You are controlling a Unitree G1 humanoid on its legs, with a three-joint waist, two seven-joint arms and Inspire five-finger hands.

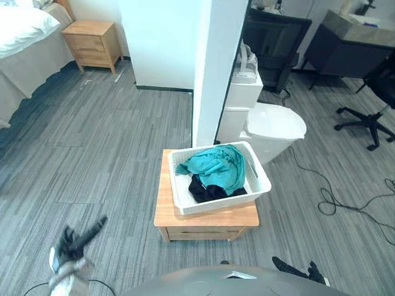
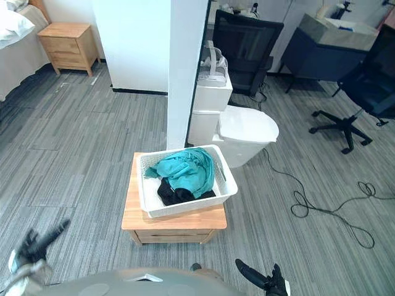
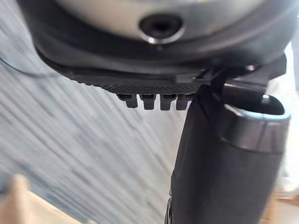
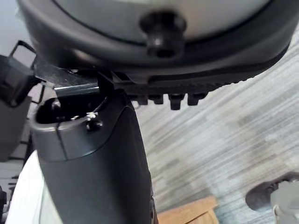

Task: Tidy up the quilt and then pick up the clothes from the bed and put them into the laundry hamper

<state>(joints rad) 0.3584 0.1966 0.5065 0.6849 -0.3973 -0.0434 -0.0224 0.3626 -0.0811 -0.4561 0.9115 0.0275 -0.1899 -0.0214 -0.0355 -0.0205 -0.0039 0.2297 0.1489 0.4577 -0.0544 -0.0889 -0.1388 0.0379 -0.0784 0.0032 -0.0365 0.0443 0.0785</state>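
Obs.: The white laundry hamper (image 1: 210, 205) is seen at centre of the head views, set on a low wooden counter (image 1: 185, 217). Its long axis runs roughly 9-to-3 o'clock. A teal garment (image 1: 216, 165) is heaped in it over a black garment (image 1: 207, 190), and both lie inside the rim.

Hands: The left hand (image 1: 75, 239) is seen at 7 o'clock above the floor, fingers straight and spread, nothing held. The right hand (image 2: 265, 282) is seen at 5 o'clock, low by the frame edge, fingers extended and relaxed, also empty.

Key relation: From the left hand the hamper lies toward 2 o'clock, and from the right hand toward 11 o'clock. It sits near-centred between the two and apart from both. The bed (image 1: 31, 68), with its white quilt (image 1: 18, 24), lies well apart at 10–11 o'clock, beside a wooden nightstand (image 1: 92, 43). The left hand is the nearer one to it.

Judgement: The clothes on view are already deposited. Too little of the bed is visible to tell whether any garment remains there. If one does, a turn toward 10 o'clock would be needed, passing left of the white pillar (image 1: 213, 68).
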